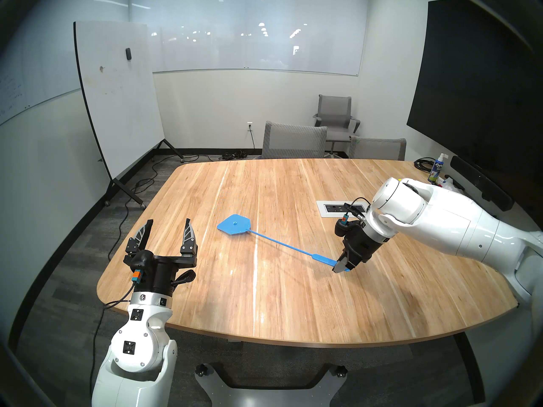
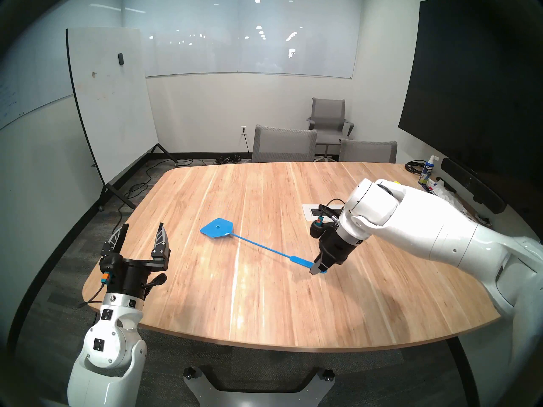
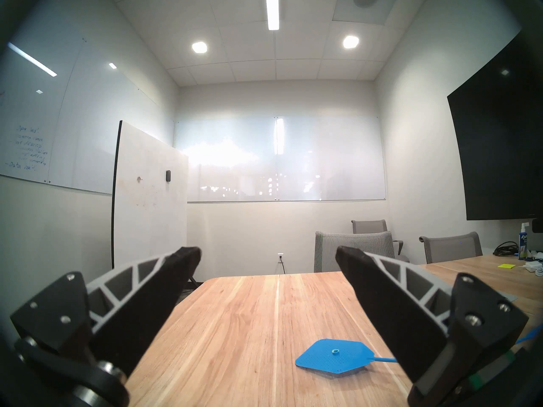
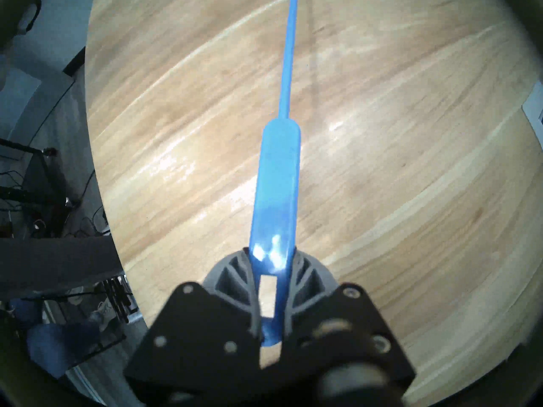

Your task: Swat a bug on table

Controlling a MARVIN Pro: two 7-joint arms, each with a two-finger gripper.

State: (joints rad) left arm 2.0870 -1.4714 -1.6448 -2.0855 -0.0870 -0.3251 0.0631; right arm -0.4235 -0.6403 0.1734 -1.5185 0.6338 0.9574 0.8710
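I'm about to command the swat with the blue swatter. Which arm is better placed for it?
Right. The right tool is already shut on the blue swatter at its handle end, its head low over the table. The left tool stands open and empty at the table's edge. I can't spot the bug.

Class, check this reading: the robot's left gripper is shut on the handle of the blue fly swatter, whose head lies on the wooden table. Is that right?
Wrong on one point: the right gripper, not the left, is shut on the handle of the blue fly swatter. The left gripper is open and holds nothing. The swatter's head does lie on the wooden table. The head stereo left view shows both; the right wrist view confirms the grip.
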